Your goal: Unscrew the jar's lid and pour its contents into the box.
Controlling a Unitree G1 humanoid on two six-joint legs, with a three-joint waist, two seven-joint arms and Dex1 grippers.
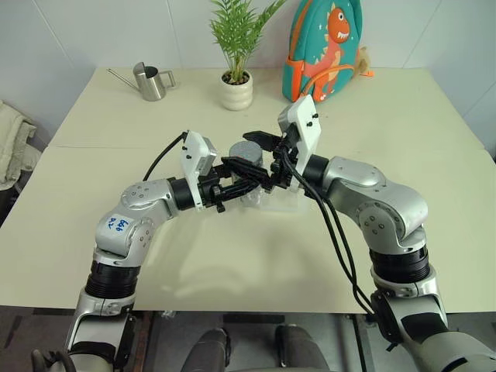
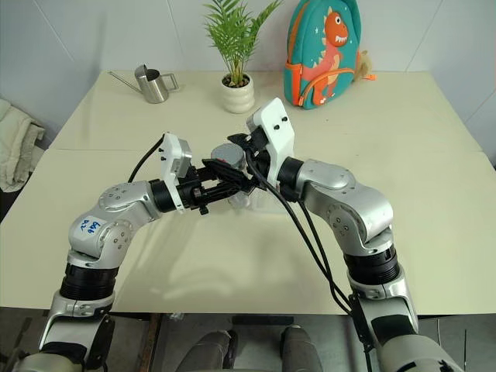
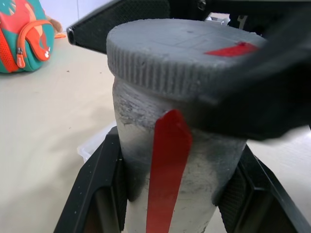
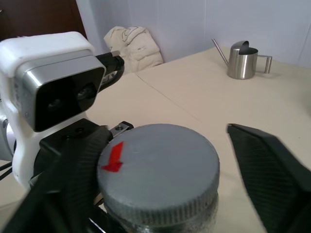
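Note:
The jar (image 3: 141, 131), silvery with a red label strip, stands upright at the table's middle, held up left of the clear box (image 1: 291, 203). My left gripper (image 1: 246, 184) comes in level from the left and is shut on the jar's body, one finger (image 3: 95, 189) on each side. The grey ribbed lid (image 4: 160, 170), marked with a red arrow, sits on the jar. My right gripper (image 1: 251, 155) reaches in from the right and straddles the lid. One of its fingers (image 4: 68, 165) lies against the lid's rim; the other (image 4: 265, 165) stands a little off it.
At the table's back stand a steel watering can (image 1: 152, 81), a white plant pot (image 1: 236, 91) with a green plant, and a teal dinosaur backpack (image 1: 322, 50). A cream cloth (image 1: 12, 143) lies off the table's left edge. A seam crosses the tabletop at left.

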